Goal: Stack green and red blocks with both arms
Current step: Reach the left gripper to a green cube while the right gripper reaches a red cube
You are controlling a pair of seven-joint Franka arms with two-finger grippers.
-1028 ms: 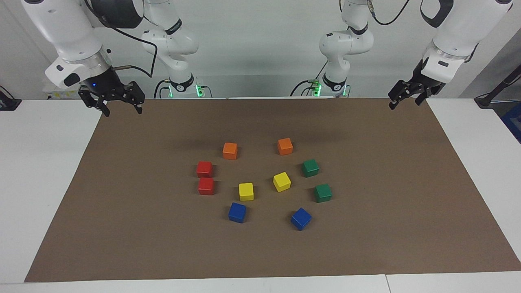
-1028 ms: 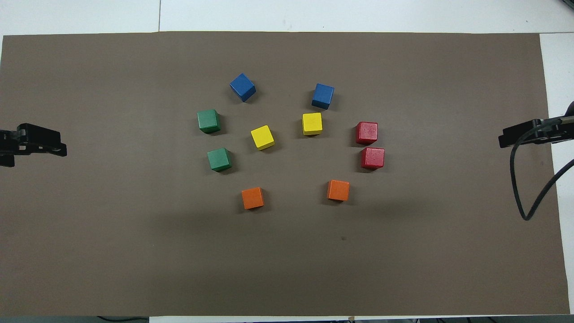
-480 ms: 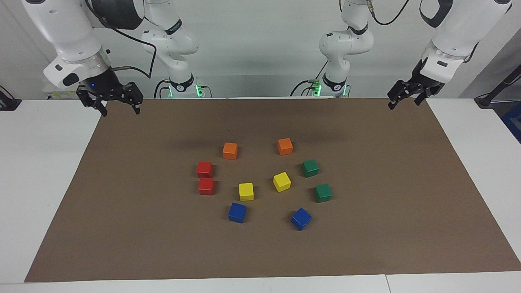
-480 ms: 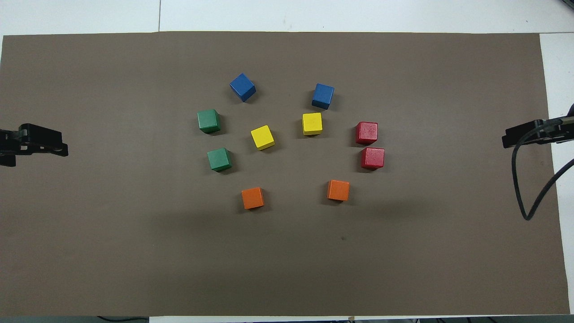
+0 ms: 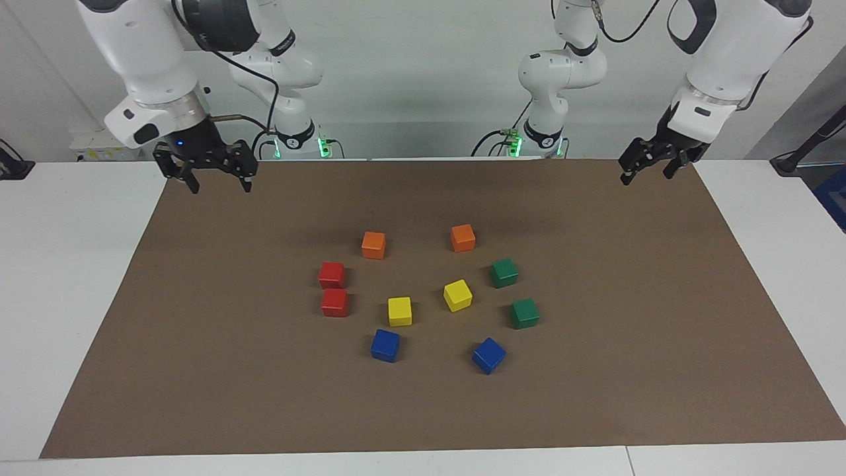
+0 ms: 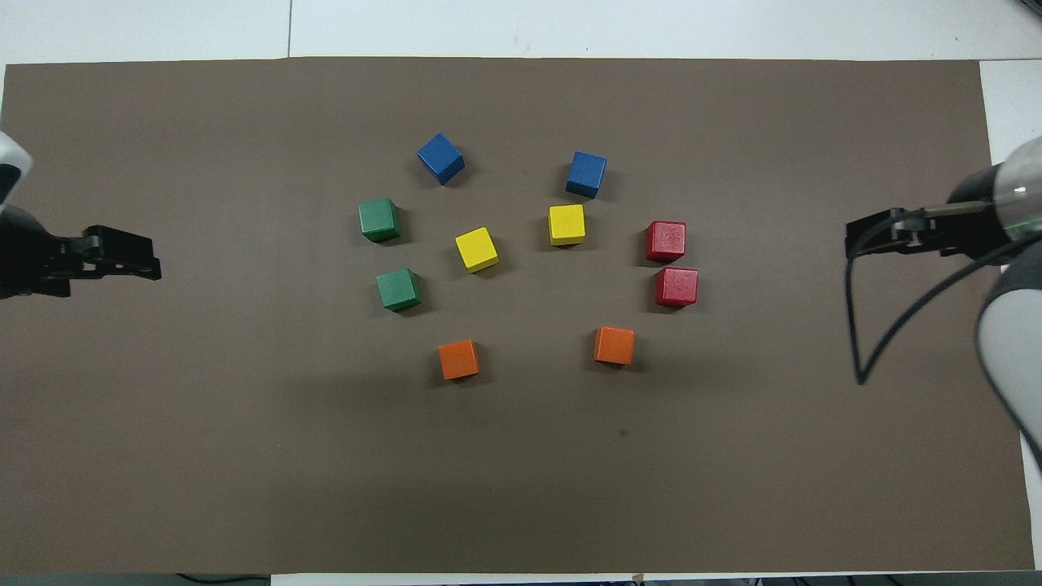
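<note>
I am seeing my right gripper hanging with its fingers spread wide and holding nothing, up in the air over the middle of the brown mat's short edge at the right arm's end. My left gripper is hanging over the matching spot at the left arm's end, also spread wide and carrying nothing. In the overhead view I am finding the left gripper and the right gripper each poking in over a short edge of the mat.

All the cubes are sitting flat on the mat near its middle, well apart from both grippers, none stacked. The two red blocks are lying toward the right arm's end: the nearer red block and the farther red block, just beside each other. The two green blocks are lying toward the left arm's end: the nearer green block and the farther green block, a little apart.

Between those pairs I am seeing two yellow cubes. Two orange cubes are resting nearer to the robots than the reds and greens, and two blue cubes are resting farther out, toward the mat's long edge away from the robots.
</note>
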